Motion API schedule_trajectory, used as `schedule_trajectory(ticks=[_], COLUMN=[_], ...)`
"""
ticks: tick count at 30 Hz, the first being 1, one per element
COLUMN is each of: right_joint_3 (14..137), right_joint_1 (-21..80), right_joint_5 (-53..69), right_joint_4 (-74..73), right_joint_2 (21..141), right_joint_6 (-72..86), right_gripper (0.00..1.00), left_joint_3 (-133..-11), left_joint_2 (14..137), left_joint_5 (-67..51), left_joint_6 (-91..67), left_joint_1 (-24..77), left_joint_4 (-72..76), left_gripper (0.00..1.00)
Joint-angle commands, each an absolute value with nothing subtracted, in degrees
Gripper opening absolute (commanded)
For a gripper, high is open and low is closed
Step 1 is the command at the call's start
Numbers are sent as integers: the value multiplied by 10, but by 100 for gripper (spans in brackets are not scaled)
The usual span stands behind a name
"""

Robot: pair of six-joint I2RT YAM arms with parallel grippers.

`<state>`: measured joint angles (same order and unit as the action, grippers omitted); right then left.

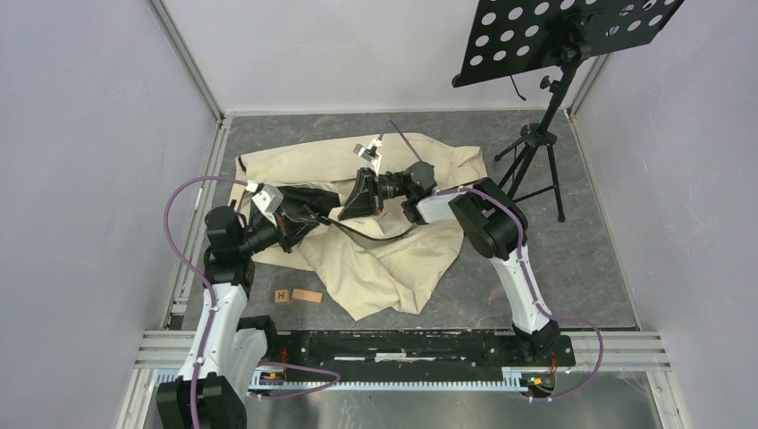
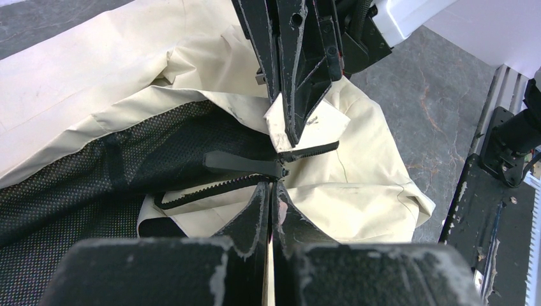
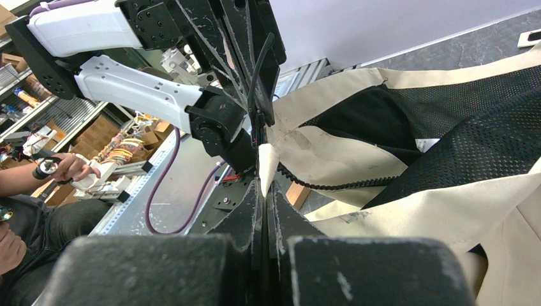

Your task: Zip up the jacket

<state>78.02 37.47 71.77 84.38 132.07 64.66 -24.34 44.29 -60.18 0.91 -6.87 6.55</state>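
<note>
I am holding the two lower ends of the jacket front close together, so that the zipper can be joined.

The jacket point(image 1: 375, 268) is lying crumpled and open in the middle of the counter point(image 1: 590, 268) with its dark mesh lining point(image 2: 96, 172) showing, so nothing is zipped yet. I am holding both tools nose to nose just above it. The left tool point(image 2: 271, 186) is pressed together on the jacket edge beside the slider point(image 2: 245, 164), I think to steady that side. The right tool point(image 3: 265, 191) is pinching the cream corner point(image 3: 268, 167) of the opposite side, where the toothed tape point(image 3: 332, 186) is ending. In my judgement that end must enter the slider next, and the loose cloth may be twisting the teeth away.
</note>
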Motion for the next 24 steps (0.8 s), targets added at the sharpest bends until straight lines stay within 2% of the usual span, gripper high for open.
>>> schedule_trajectory(ticks=[1,24], right_joint_3=[804,811], right_joint_1=[378,385], right_joint_5=[714,713], right_joint_4=[1120,1120], right_joint_2=[1324,1327], right_joint_6=[651,653], right_gripper=[0,0], left_joint_3=[-251,-250], left_joint_2=[439,431], left_joint_5=[-621,-619], left_joint_6=[23,21], left_joint_1=[-65,-64], left_joint_4=[90,90], left_gripper=[2,2])
